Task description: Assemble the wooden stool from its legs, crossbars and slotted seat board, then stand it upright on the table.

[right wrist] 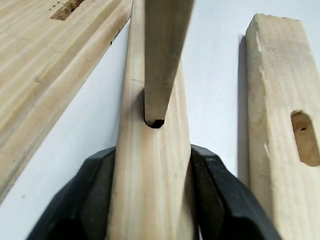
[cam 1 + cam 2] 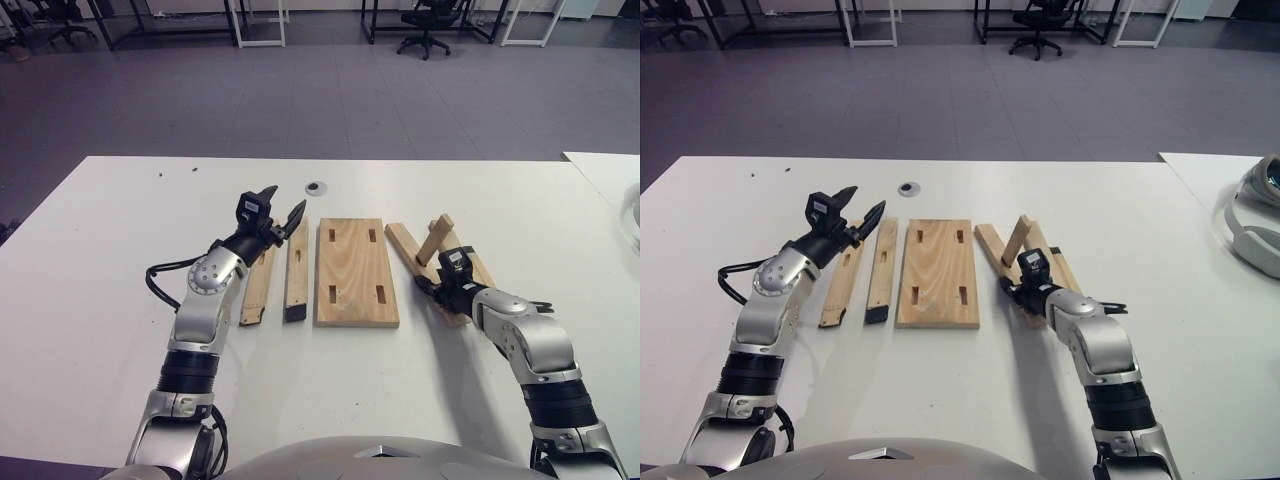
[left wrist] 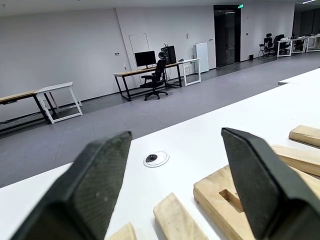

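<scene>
The slotted seat board (image 2: 357,272) lies flat at the table's middle. To its left lie two legs (image 2: 258,285) (image 2: 297,268) side by side. My left gripper (image 2: 287,200) hovers open over their far ends, with nothing between its fingers (image 3: 260,175). To the right of the board, my right gripper (image 2: 432,283) is shut on a leg (image 1: 150,165) that lies on the table. A crossbar (image 2: 436,238) stands tilted in that leg's hole (image 1: 156,122). Another slotted leg (image 1: 272,125) lies just beside it on the right.
A round cable grommet (image 2: 317,186) sits in the white table (image 2: 100,260) beyond the parts. A headset (image 2: 1260,215) rests on the neighbouring table at far right. Bare tabletop lies in front of the parts.
</scene>
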Robot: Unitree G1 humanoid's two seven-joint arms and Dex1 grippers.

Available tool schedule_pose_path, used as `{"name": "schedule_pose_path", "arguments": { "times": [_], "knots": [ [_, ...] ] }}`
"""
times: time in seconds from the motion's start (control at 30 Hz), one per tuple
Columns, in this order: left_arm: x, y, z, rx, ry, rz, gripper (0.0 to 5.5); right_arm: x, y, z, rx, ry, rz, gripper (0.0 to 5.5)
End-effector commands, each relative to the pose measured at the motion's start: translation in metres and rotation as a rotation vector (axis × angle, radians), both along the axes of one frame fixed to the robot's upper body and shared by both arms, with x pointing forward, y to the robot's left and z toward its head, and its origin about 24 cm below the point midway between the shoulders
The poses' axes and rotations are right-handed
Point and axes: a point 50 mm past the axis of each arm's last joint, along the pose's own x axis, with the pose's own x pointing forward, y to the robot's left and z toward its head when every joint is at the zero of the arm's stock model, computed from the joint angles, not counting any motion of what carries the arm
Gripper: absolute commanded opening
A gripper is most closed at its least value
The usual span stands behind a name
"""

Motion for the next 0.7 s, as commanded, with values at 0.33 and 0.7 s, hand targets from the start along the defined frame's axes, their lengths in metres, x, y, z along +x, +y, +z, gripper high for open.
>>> {"name": "schedule_pose_path", "arguments": {
  "times": [0.33,0.7],
  "knots": [
    [0.003,-0.059,0.047,-0.943,0.479,-0.322,4.07,-0.009,0.065,0.111,0.210,-0.585,0.535,2.08],
    [-0.017,-0.061,0.055,-0.983,0.525,-0.351,2.27,-0.008,0.078,0.106,0.150,-0.638,0.587,2.08]
  ]
}}
